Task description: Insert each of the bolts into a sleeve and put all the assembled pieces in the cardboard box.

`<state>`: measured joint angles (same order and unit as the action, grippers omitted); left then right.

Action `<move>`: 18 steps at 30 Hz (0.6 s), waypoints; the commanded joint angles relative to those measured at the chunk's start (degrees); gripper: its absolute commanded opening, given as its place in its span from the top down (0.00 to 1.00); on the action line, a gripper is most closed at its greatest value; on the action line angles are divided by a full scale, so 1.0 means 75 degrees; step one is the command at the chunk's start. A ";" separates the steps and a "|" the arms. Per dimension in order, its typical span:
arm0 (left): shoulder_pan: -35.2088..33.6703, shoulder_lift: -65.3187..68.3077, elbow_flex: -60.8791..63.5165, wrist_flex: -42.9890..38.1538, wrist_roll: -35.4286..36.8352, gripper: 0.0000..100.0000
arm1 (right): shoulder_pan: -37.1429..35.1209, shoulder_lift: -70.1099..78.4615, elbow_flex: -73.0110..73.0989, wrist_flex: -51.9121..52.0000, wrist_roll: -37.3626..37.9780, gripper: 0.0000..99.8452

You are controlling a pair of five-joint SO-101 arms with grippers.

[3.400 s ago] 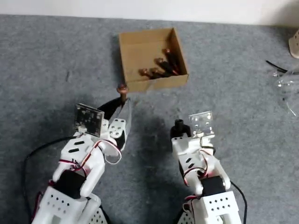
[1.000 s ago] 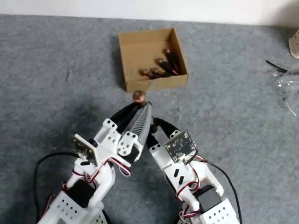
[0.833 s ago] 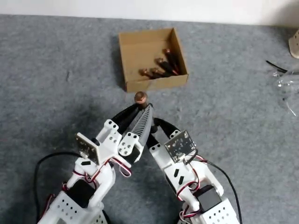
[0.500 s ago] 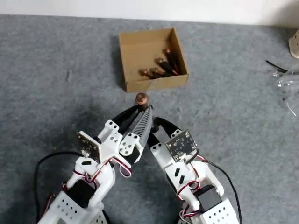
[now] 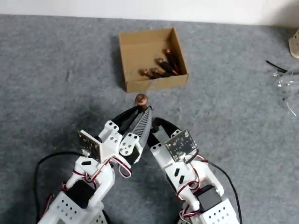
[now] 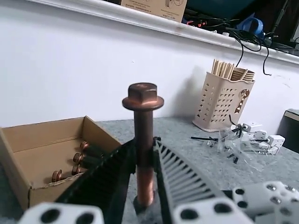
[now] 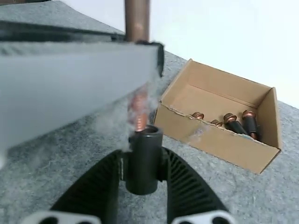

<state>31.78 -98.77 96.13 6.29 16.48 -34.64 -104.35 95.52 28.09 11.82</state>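
My left tool [image 6: 142, 149] is clamped on the upright bolt [image 6: 144, 135], tip right at the mouth of the sleeve [image 7: 142, 161] my right tool [image 7: 142, 163] grips straight below, box [image 5: 156, 84] at 12 o'clock.

On the grey felt mat [image 5: 243, 140] a beige slotted holder [image 6: 224, 100] full of wooden sticks [image 6: 229, 70] stands by the white wall [image 6: 70, 70], clear plastic bags [image 6: 236, 145] and black wires [image 6: 204, 138] beside it.
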 commanded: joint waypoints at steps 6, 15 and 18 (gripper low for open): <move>-0.0018 -0.0111 0.0170 0.0199 0.0727 0.99 | -0.0170 -0.0135 0.0170 -0.0170 0.0094 1.00; 0.0088 -0.0076 0.0170 0.0434 0.0715 0.99 | 0.0006 -0.0135 0.0111 -0.0205 0.0047 1.00; 0.0088 -0.0076 0.0170 0.0445 0.0715 0.99 | 0.0006 -0.0135 0.0006 -0.0217 0.0047 1.00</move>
<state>31.69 -98.77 96.22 9.54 21.41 -35.52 -104.44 95.60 28.09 11.82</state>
